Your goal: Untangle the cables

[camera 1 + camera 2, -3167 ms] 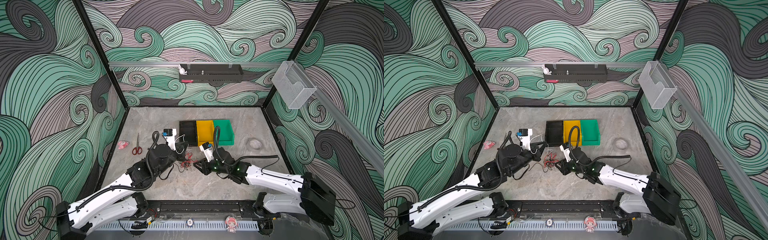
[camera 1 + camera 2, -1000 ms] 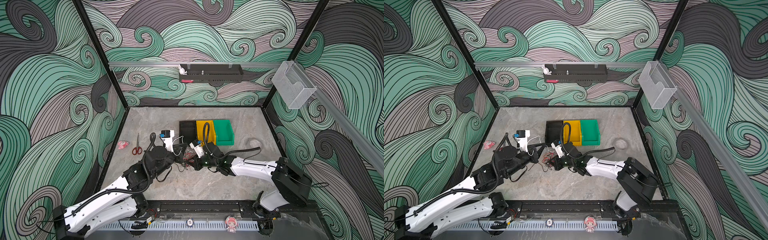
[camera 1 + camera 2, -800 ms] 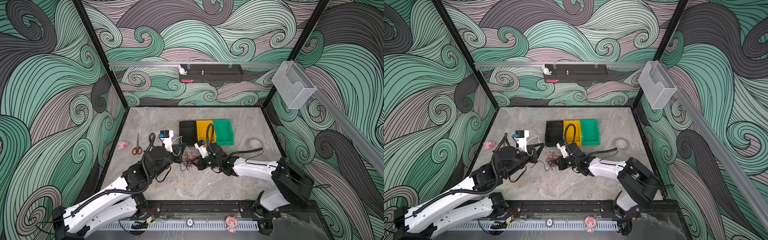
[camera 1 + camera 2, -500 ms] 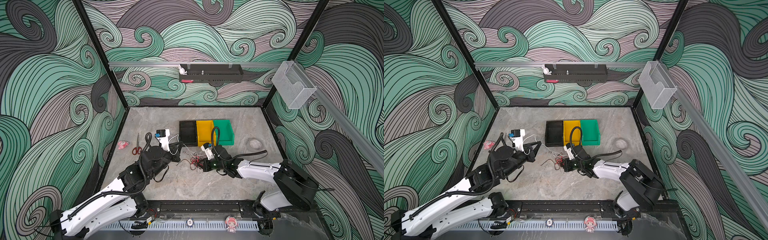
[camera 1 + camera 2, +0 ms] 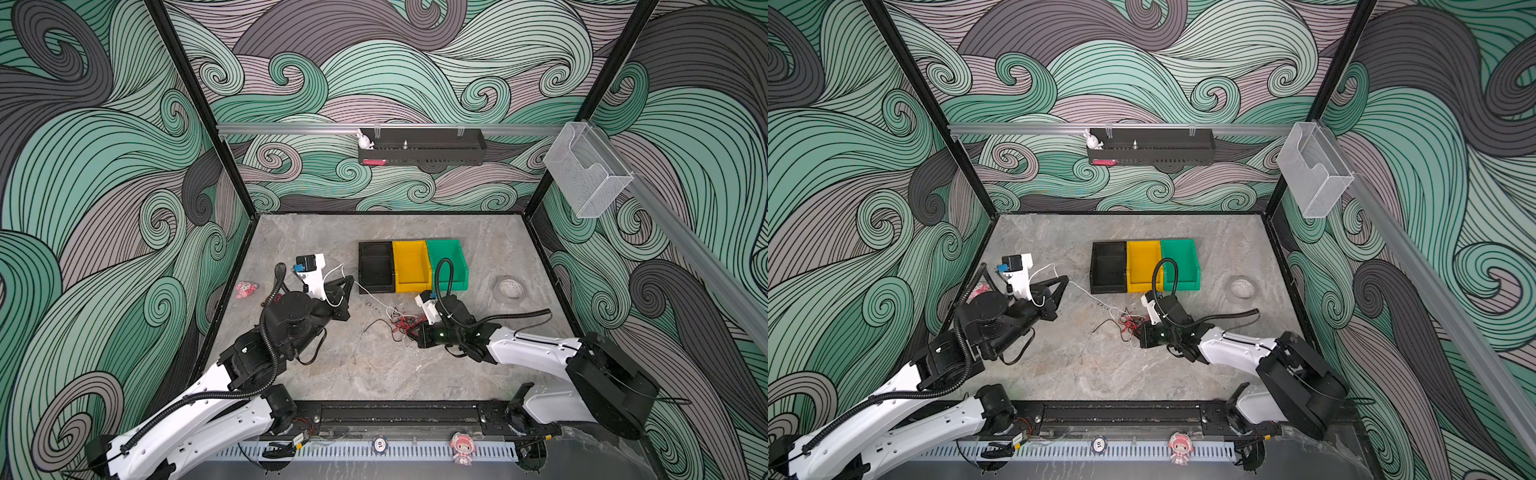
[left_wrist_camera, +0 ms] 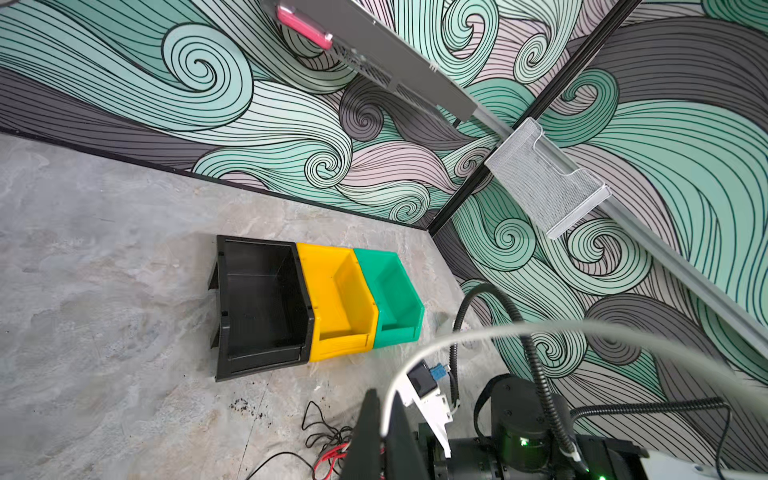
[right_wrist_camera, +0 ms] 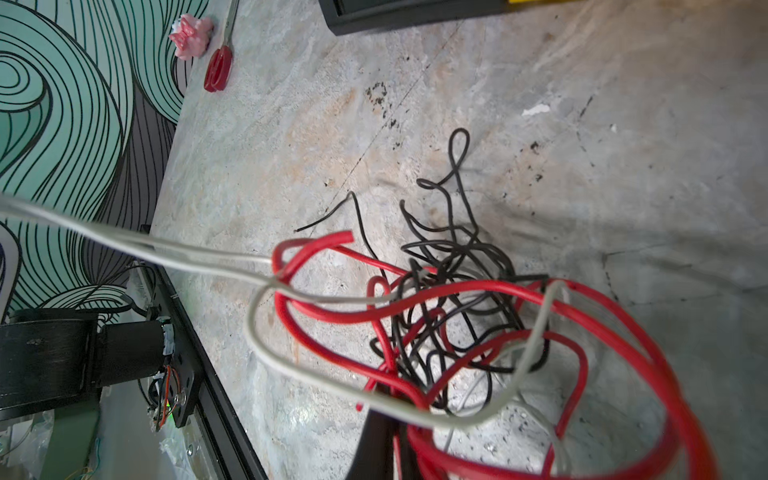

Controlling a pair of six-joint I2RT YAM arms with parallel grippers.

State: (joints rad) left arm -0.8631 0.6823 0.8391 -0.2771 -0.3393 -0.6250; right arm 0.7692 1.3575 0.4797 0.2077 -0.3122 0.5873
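The cables form a red, black and white tangle (image 5: pixel 401 324) (image 5: pixel 1127 323) on the grey floor in both top views. My left gripper (image 5: pixel 351 279) (image 5: pixel 1065 279) is shut on a white cable (image 5: pixel 370 293), which runs in a stretched line from its tip to the tangle. In the left wrist view the white cable (image 6: pixel 519 328) arcs out from between the closed fingers (image 6: pixel 368 432). My right gripper (image 5: pixel 417 332) (image 5: pixel 1138 334) is at the tangle's right edge, shut on a red cable (image 7: pixel 457 291). Black cable loops (image 7: pixel 453 249) lie just beyond the red one.
A black bin (image 5: pixel 361 266), a yellow bin (image 5: pixel 411 286) and a green bin (image 5: pixel 461 266) stand in a row behind the tangle. Red-handled scissors (image 7: pixel 218 68) and a pink toy (image 5: pixel 246 289) lie by the left wall. A round drain-like disc (image 5: pixel 509 287) is at the right.
My left gripper drew back to the left with the white cable, which now stretches out of the tangle. My right gripper came down and shut on the red cable.
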